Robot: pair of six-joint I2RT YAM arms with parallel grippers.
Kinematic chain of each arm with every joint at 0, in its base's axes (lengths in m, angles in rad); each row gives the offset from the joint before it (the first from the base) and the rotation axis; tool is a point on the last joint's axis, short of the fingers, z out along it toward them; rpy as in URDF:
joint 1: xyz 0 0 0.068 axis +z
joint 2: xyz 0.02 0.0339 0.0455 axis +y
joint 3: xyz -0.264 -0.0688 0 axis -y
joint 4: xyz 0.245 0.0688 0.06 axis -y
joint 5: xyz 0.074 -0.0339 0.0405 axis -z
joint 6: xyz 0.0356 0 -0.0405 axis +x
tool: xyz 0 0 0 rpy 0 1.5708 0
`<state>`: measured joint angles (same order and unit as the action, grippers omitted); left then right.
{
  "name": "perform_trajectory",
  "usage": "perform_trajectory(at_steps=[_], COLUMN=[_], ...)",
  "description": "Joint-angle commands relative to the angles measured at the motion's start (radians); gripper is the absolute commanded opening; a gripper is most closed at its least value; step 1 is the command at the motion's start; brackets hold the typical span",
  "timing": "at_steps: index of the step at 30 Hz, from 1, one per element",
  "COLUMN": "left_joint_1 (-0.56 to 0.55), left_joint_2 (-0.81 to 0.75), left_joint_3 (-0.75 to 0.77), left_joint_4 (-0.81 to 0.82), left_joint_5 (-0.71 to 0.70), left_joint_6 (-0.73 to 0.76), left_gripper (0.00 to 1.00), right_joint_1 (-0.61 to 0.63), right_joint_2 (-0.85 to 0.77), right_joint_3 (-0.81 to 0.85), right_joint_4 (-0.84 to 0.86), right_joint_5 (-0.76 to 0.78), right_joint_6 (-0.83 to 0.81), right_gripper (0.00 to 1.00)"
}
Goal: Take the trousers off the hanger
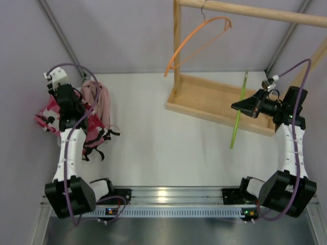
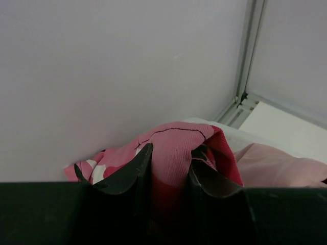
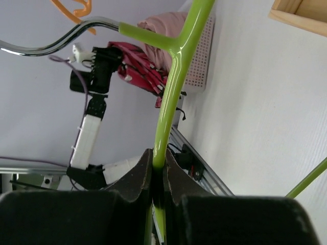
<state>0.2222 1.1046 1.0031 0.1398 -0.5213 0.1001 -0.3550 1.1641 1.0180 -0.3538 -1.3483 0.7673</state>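
Note:
The bright pink patterned trousers [image 1: 48, 115] hang bunched from my left gripper over the far left of the table, off the hanger. My left gripper [image 1: 65, 122] is shut on a fold of them [image 2: 173, 153]; the fabric bulges up between the fingers [image 2: 134, 168]. The lime-green hanger [image 1: 237, 115] is on the right, bare, held edge-on near the wooden rack. My right gripper [image 1: 240, 106] is shut on the hanger's green arm [image 3: 171, 92]; its metal hook [image 3: 51, 43] points to the upper left in the right wrist view.
A plain dusty-pink cloth [image 1: 97, 97] lies beside the trousers, also in the left wrist view [image 2: 276, 166]. A wooden rack [image 1: 214, 102] with a top rail stands at the back right, an orange hanger [image 1: 196, 43] hung on it. Grey walls close in on the left.

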Motion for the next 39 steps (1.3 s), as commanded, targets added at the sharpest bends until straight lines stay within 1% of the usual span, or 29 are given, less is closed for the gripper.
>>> perform_trajectory(at_steps=[1, 2, 4, 6, 7, 9, 11, 12, 13, 15, 16, 18, 19, 20, 21, 22, 23, 25, 27, 28, 30, 31, 33, 35, 39], left_joint_1=[0.006, 0.006, 0.005, 0.006, 0.005, 0.006, 0.005, 0.005, 0.003, 0.005, 0.005, 0.003, 0.005, 0.005, 0.005, 0.005, 0.005, 0.005, 0.005, 0.005, 0.005, 0.005, 0.005, 0.005, 0.005], left_joint_2=[0.104, 0.166, 0.227, 0.319, 0.380, 0.434, 0.480, 0.479, 0.451, 0.394, 0.332, 0.266, 0.200, 0.169, 0.135, 0.074, 0.046, -0.024, -0.063, -0.095, -0.127, -0.153, -0.175, -0.193, -0.198], left_joint_3=[0.094, 0.088, 0.085, 0.081, 0.086, 0.130, 0.173, 0.178, 0.174, 0.143, 0.135, 0.129, 0.134, 0.141, 0.141, 0.144, 0.152, 0.163, 0.183, 0.186, 0.193, 0.193, 0.193, 0.196, 0.213], left_joint_4=[0.225, 0.240, 0.276, 0.282, 0.247, 0.157, 0.036, 0.014, 0.003, 0.001, -0.002, -0.035, -0.051, -0.063, -0.084, -0.091, -0.095, -0.111, -0.117, -0.117, -0.117, -0.117, -0.117, -0.117, -0.117], left_joint_5=[0.041, 0.049, 0.067, 0.084, 0.092, 0.121, 0.116, 0.113, 0.121, 0.150, 0.187, 0.227, 0.254, 0.304, 0.332, 0.352, 0.389, 0.415, 0.457, 0.477, 0.516, 0.555, 0.586, 0.607, 0.624], left_joint_6=[-0.053, -0.050, -0.057, -0.071, -0.082, -0.091, -0.097, -0.097, -0.127, -0.132, -0.134, -0.138, -0.134, -0.128, -0.123, -0.113, -0.109, -0.109, -0.109, -0.085, -0.091, -0.097, -0.137, -0.175, -0.211], left_gripper=[0.00, 0.00, 0.00, 0.00, 0.00, 0.02, 0.15, 0.23, 0.37, 0.51, 0.63, 0.74, 0.81, 0.92, 0.98, 0.98, 0.98, 0.98, 0.98, 0.98, 0.98, 0.98, 0.98, 0.98, 0.99], right_joint_1=[0.014, 0.016, 0.021, 0.022, 0.024, 0.024, 0.024, 0.025, 0.025, 0.027, 0.030, 0.042, 0.048, 0.057, 0.079, 0.091, 0.108, 0.163, 0.215, 0.229, 0.267, 0.275, 0.293, 0.301, 0.346], right_joint_2=[-0.060, -0.067, -0.090, -0.112, -0.115, -0.121, -0.122, -0.127, -0.132, -0.138, -0.139, -0.139, -0.142, -0.145, -0.146, -0.142, -0.135, -0.120, -0.090, -0.078, -0.044, -0.032, 0.005, 0.028, 0.081], right_joint_3=[0.082, 0.088, 0.091, 0.097, 0.102, 0.123, 0.143, 0.149, 0.155, 0.177, 0.185, 0.200, 0.200, 0.203, 0.209, 0.214, 0.224, 0.249, 0.267, 0.277, 0.297, 0.338, 0.379, 0.428, 0.513], right_joint_4=[0.104, 0.136, 0.182, 0.246, 0.260, 0.260, 0.259, 0.260, 0.260, 0.265, 0.271, 0.295, 0.344, 0.375, 0.394, 0.407, 0.432, 0.461, 0.484, 0.510, 0.576, 0.564, 0.517, 0.487, 0.438], right_joint_5=[-0.022, -0.018, -0.014, -0.009, -0.009, -0.011, -0.009, -0.006, -0.002, 0.011, 0.017, 0.035, 0.044, 0.067, 0.084, 0.103, 0.144, 0.185, 0.239, 0.253, 0.300, 0.316, 0.363, 0.440, 0.537], right_joint_6=[0.047, 0.064, 0.136, 0.183, 0.217, 0.237, 0.250, 0.265, 0.273, 0.283, 0.297, 0.349, 0.374, 0.394, 0.423, 0.435, 0.444, 0.469, 0.498, 0.519, 0.578, 0.576, 0.554, 0.538, 0.508], right_gripper=[0.00, 0.00, 0.00, 0.00, 0.00, 0.00, 0.00, 0.00, 0.00, 0.00, 0.00, 0.00, 0.00, 0.00, 0.00, 0.00, 0.00, 0.00, 0.00, 0.00, 0.00, 0.00, 0.00, 0.00, 0.00])
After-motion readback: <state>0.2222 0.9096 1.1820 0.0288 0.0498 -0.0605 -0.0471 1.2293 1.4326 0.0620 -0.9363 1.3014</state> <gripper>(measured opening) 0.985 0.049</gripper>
